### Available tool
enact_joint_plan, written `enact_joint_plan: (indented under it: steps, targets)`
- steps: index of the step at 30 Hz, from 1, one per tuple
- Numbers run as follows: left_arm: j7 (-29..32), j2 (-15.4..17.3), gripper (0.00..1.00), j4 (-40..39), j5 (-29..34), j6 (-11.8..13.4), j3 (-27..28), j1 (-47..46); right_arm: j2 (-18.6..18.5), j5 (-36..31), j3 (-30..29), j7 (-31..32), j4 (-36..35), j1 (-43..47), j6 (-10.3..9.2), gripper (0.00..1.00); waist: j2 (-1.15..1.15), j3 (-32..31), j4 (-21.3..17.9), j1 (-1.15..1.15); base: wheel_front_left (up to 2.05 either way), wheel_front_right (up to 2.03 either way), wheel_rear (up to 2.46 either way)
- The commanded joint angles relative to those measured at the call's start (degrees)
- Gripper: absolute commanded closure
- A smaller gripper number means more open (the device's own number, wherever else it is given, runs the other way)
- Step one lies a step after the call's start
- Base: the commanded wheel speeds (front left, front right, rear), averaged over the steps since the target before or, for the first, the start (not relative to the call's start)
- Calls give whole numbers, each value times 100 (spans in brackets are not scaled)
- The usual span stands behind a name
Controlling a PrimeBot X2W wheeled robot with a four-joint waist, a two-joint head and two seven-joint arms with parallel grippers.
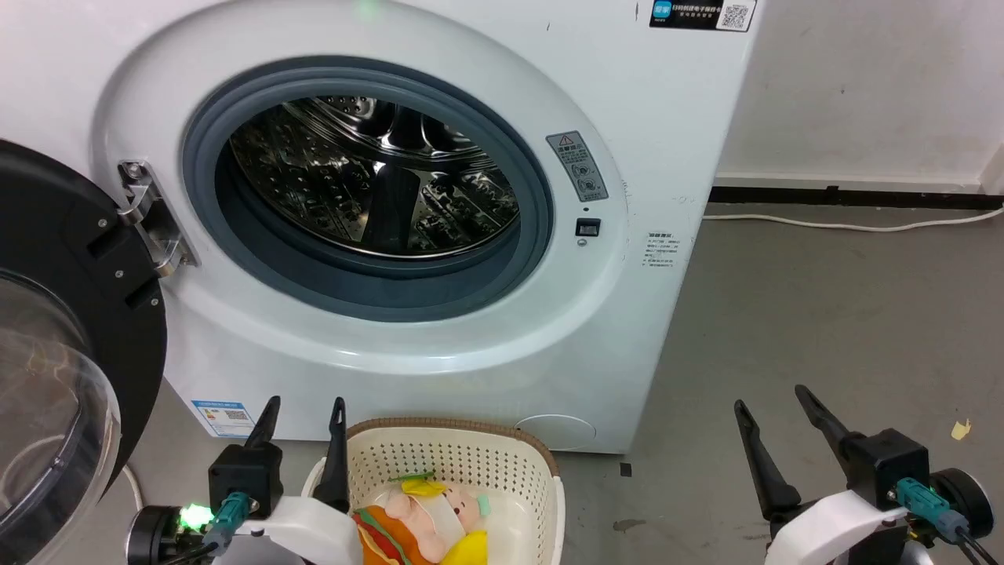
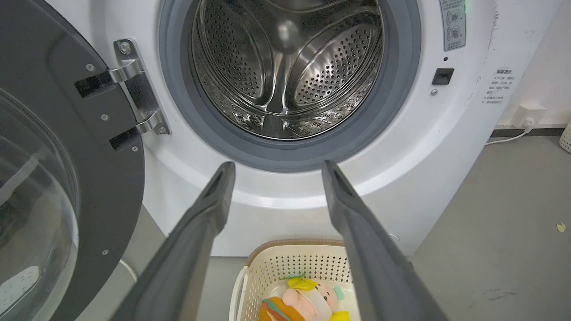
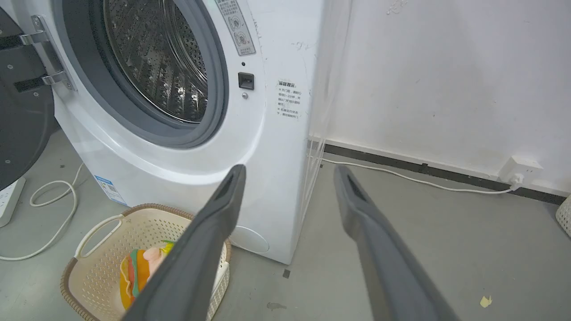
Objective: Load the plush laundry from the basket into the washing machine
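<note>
Left end effector [image 1: 304, 404] points up toward the washing machine [image 1: 667, 118], its two dark fingers spread wide and gripping nothing. In the head view its right finger crosses the left edge of the basket [image 1: 502, 459]; whether it touches the rim I cannot tell. Right end effector [image 1: 769, 399] sits well off to the right above the grey floor [image 1: 823, 314], fingers likewise wide apart and free of any load.

The basket stands on the floor just in front of the machine, below the round opening. Inside it lie the hamburger plush [image 1: 380, 537] and the pink-faced doll [image 1: 439, 510], pressed against each other, the doll on the burger's right with a yellow part at its top and another at its lower end.

The machine's door [image 1: 118, 314] is swung fully open to the left on its metal hinge [image 1: 153, 216], the glass bulging toward the camera. The grey door seal [image 1: 369, 294] rings the opening, and the shiny perforated drum [image 1: 353, 180] shows behind it. A white cable [image 1: 847, 226] runs along the floor by the wall [image 1: 863, 78] to the right of the machine, and a small yellowish scrap [image 1: 961, 429] lies on the floor near the right end effector.
</note>
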Motion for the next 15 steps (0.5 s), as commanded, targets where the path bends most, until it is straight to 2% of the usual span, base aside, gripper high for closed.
enact_joint_plan:
  steps: [1,15]
  targets:
    - [-53,1,0,-10,3,33,-37,-9,1,51,-17,-53,-18,7,0,0,0,12,-2,0,0,0,0]
    - [-221,2,0,216,-32,95,-232,-204,4,178,-108,-220,-99,-118,-1,0,0,421,-70,0,0,0,0]
